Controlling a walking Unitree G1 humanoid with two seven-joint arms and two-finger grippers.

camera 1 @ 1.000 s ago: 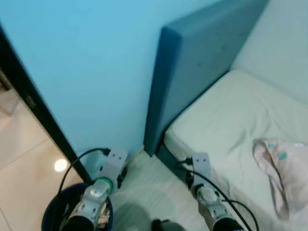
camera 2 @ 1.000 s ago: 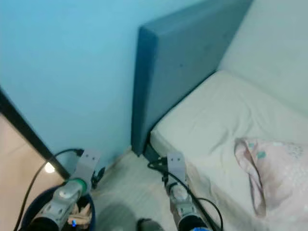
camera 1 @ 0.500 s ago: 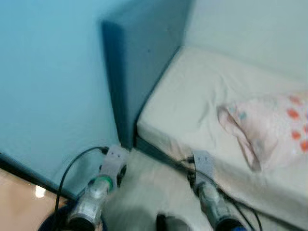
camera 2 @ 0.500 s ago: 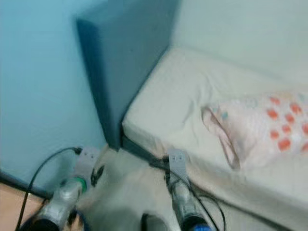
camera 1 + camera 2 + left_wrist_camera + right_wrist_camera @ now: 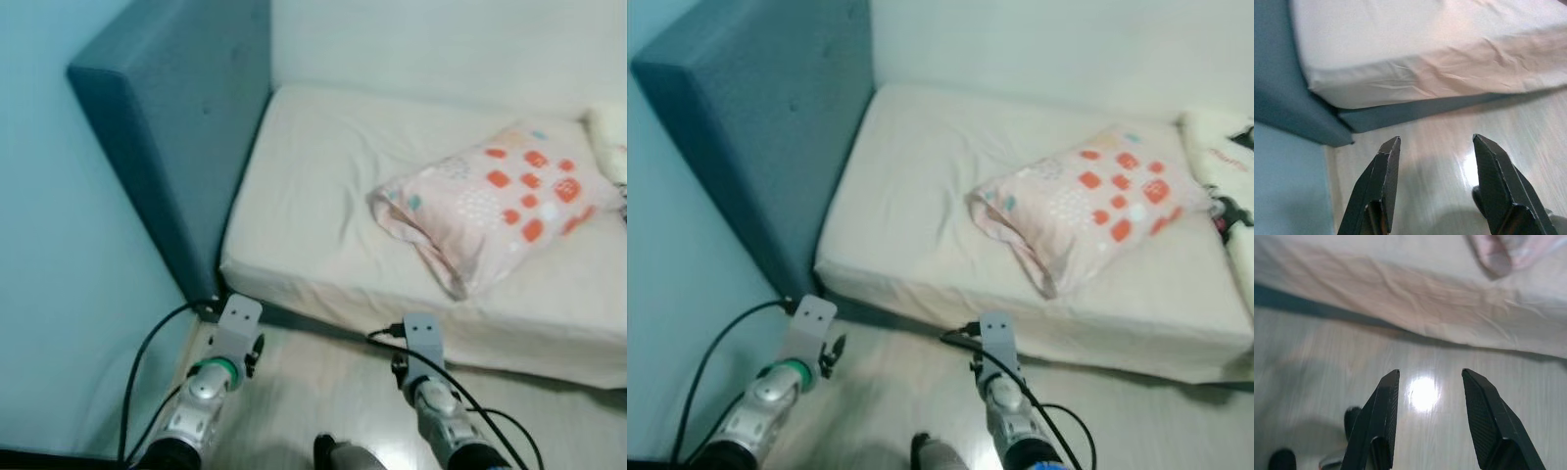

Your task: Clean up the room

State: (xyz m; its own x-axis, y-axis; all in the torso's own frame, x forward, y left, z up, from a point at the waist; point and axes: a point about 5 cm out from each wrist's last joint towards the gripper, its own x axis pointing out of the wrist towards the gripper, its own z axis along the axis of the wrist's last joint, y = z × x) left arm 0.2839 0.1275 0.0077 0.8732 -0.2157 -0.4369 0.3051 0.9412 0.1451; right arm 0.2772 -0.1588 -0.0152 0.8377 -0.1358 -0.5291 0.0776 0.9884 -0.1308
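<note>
I'm facing a low bed with a wrinkled cream sheet and a padded blue-grey headboard set against a pale blue wall. A soft pink pillow with orange patches lies on the mattress towards my right. At the right edge something white is cut off; I can't identify it. Glossy pale wood floor below. Left claw and right claw both hang wide and empty over the floor beside the bed.
</note>
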